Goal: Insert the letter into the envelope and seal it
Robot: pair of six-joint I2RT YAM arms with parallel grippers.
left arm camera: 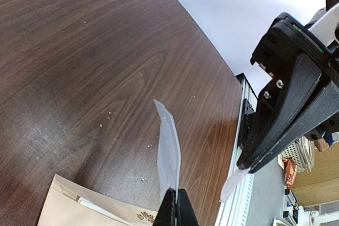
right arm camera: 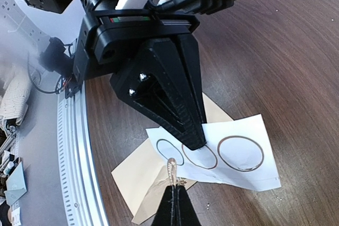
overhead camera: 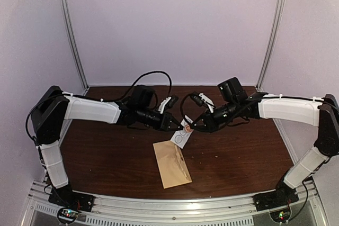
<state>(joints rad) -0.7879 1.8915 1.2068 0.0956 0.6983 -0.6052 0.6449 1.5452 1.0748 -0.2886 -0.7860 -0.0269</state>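
The tan envelope lies flat on the dark wooden table, near the front middle. In the left wrist view a white paper edge shows at the envelope's mouth; I cannot tell if it is the letter. Just above the envelope, my left gripper is shut on a white sticker card printed with three rings. That card stands edge-on in the left wrist view. My right gripper is shut on a small round sticker, close to the card's near edge.
Aluminium rail runs along the table's front edge. Frame posts stand at the back corners before pale walls. Small white crumbs lie on the wood. Both arms' cables loop behind the grippers.
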